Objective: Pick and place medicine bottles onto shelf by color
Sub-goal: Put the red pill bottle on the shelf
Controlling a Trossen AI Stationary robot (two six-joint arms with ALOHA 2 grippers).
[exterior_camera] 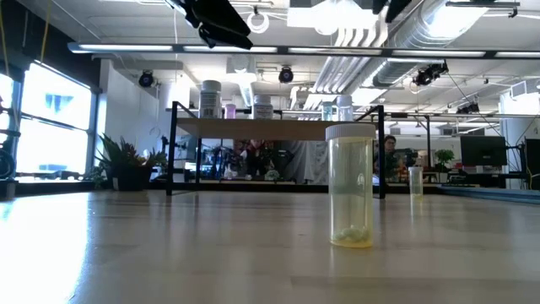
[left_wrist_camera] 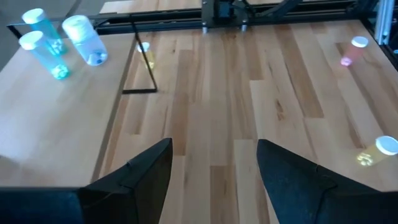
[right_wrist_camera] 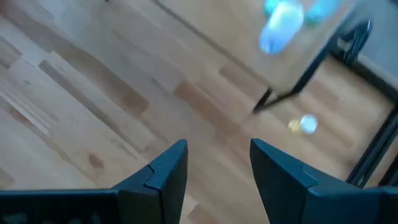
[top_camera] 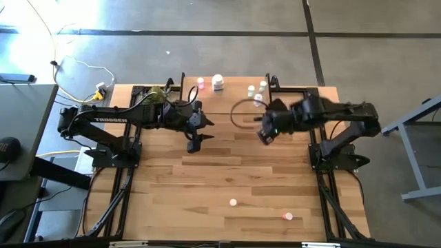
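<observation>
Medicine bottles (top_camera: 218, 83) stand upright on the shelf (top_camera: 227, 93) at the tabletop's (top_camera: 227, 172) far edge. A yellow bottle (exterior_camera: 350, 186) also stands upright, on the near tabletop. The left gripper (top_camera: 195, 131) and right gripper (top_camera: 264, 132) hover in front of the shelf, jaws open, holding nothing.

"TROSSEN" in white letters along the left arm (top_camera: 110, 118), nothing else legible.

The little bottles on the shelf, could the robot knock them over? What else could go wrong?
Maybe. The right pincer hangs open and empty close to the shelf, where blue bottles stand bunched together, so a swing could tip them. The yellow bottle and pink bottle on the table are tiny beside the pincers, so they could slip or roll away. The left pincer is open and empty too.
</observation>
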